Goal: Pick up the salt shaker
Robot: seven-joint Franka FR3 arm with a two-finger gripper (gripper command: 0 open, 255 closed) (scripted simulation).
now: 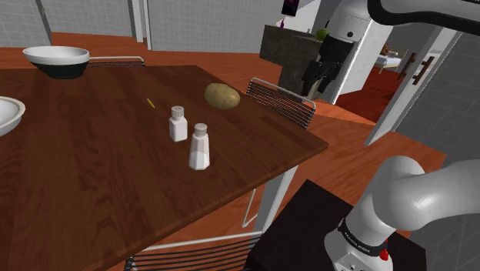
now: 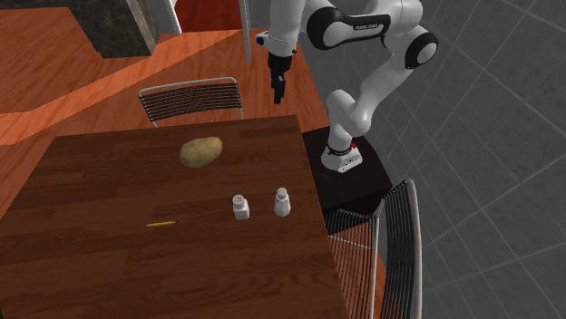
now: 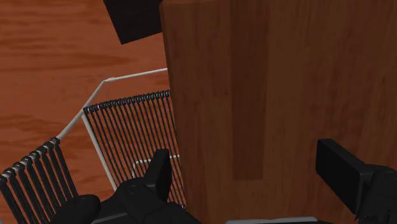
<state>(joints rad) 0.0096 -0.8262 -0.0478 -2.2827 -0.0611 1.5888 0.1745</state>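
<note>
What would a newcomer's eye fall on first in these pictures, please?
A white shaker and a second shaker stand upright, close together, on the dark wooden table, with a potato nearby. The black gripper hangs open high over the table's edge, by a wire chair.

The shoulder view's left edge is cutting off a white bowl (image 1: 6, 114), and its bottom edge is cropping a wire chair (image 1: 196, 255). A thin yellow object (image 1: 151, 102) on the table (image 1: 77, 177) is showing too small to identify.

White arm (image 2: 376, 86) — dark joints, all-black fingers (image 3: 160, 173).
</note>
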